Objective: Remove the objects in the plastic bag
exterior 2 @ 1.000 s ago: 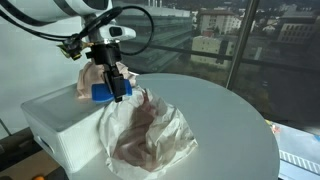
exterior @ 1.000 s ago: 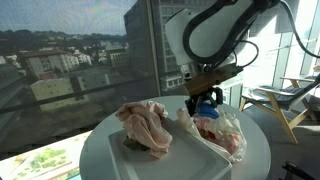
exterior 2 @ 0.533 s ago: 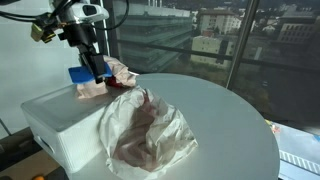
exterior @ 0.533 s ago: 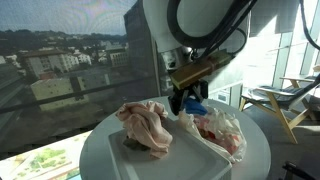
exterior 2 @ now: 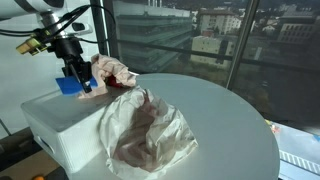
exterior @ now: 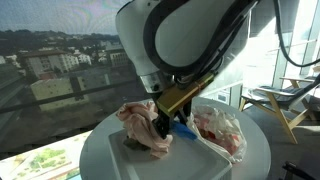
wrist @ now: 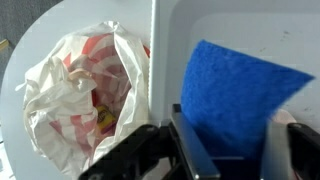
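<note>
Leaving the opening claw: flat, coarse blue sponge; crinkly plastic bag nearby.

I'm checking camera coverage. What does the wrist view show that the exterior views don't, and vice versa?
Only the wrist view: a close look into the plastic bag and its open mouth, where yellow shows among the red. Only the exterior views: the robot arm, the city buildings outside. Both: the blue pad at the hand, the bag, the white box, the round white table.
</note>
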Available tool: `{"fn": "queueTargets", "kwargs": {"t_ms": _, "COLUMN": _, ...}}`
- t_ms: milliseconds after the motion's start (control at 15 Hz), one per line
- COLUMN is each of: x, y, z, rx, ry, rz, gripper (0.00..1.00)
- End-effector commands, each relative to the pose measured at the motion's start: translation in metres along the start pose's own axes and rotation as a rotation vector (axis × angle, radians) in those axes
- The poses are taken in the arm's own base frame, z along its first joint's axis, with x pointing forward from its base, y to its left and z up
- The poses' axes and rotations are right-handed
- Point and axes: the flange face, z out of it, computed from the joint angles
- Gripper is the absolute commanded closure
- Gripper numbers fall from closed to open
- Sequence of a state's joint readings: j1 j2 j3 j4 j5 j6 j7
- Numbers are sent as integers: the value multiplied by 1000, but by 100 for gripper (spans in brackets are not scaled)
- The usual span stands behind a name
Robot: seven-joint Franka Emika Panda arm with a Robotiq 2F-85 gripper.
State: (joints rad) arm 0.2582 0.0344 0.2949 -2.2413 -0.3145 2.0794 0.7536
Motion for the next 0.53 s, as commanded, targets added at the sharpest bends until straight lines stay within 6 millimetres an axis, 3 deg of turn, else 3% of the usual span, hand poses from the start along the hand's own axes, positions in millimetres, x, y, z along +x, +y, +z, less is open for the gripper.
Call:
{"fn": "queueTargets", "kwargs": {"t_ms": 0, "x": 19, "y": -4, "z": -1, "rx": 2, "ry": 0, "rz": 1, "gripper": 38}}
{"fn": "queueTargets", "kwargs": {"t_ms": 333, "x": 22, "y": 11, "z": -18, "rx": 14, "ry": 12, "rz": 37, "gripper": 1}}
{"fn": "queueTargets", "kwargs": {"t_ms": 467, "x": 20, "y": 25, "z": -27, "rx": 16, "ry": 12, "rz": 72, "gripper": 0}}
